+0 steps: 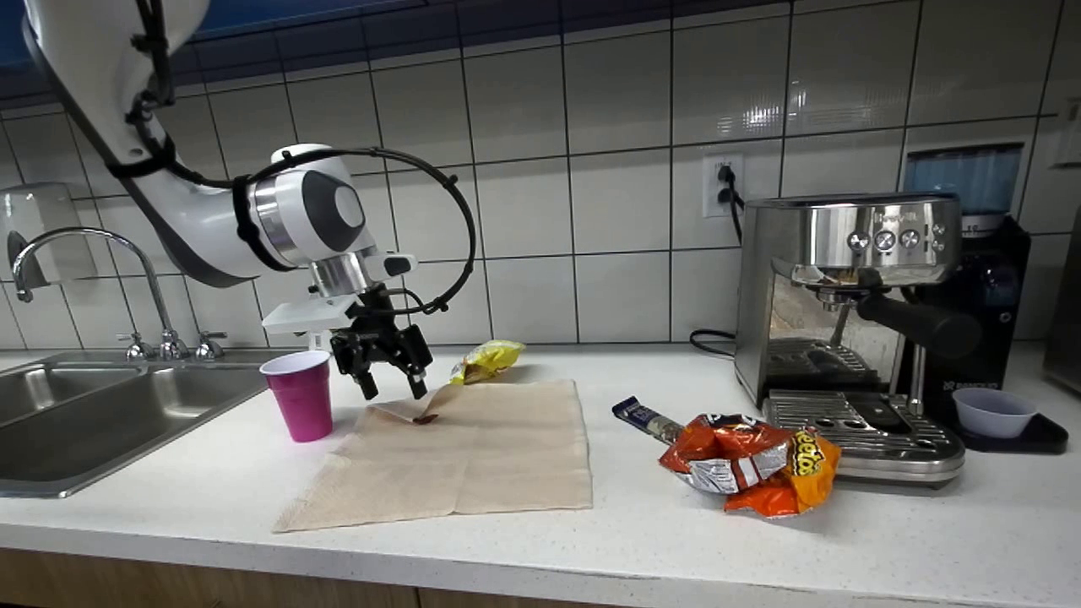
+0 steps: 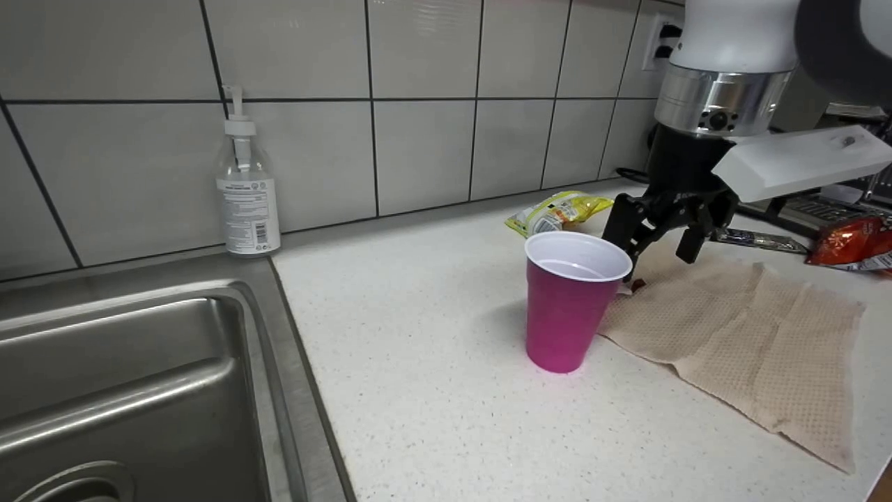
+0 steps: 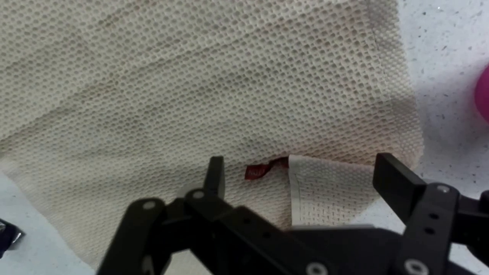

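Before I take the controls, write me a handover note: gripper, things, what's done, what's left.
Gripper: open, holding nothing, above the towel.
Things: the towel lies spread on the counter. A red scrap lies on it, partly under the folded corner. The pink cup stands upright between towel and sink; a yellow bag lies at the towel's wall side.
Done: one corner is turned over.
Left, as I read it: the rest of the towel is unfolded, and neither towel nor scrap is gripped.
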`<state>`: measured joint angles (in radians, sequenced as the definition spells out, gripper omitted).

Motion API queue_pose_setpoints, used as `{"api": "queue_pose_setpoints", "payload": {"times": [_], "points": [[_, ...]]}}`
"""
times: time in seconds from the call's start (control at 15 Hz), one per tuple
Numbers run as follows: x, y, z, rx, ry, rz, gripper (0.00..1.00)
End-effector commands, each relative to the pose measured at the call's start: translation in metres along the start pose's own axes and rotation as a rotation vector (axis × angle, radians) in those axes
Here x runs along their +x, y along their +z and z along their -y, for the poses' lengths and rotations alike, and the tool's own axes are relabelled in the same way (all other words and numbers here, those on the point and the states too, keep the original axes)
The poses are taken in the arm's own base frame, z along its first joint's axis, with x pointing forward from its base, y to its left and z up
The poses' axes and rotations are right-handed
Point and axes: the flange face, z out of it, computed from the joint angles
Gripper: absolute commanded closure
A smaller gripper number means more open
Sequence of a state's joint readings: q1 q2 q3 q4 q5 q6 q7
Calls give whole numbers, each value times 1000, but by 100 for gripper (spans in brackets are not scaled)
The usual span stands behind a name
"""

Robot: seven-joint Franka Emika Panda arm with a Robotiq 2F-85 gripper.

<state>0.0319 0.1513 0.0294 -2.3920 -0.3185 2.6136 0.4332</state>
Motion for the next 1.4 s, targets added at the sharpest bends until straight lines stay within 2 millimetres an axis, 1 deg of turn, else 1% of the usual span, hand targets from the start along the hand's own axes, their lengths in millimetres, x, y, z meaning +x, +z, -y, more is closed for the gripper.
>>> {"api": "queue_pose_setpoints", "payload": {"times": [0.0,0.6,0.93,1.2,1.33], "points": [[0,0,0,0,0,1,0],[2,2,2,1,-17,1,0],[10,7,6,-23,-48,-45,0],[20,9,6,-51,-102,-124,0],[21,11,7,-47,-136,-139,0]]}}
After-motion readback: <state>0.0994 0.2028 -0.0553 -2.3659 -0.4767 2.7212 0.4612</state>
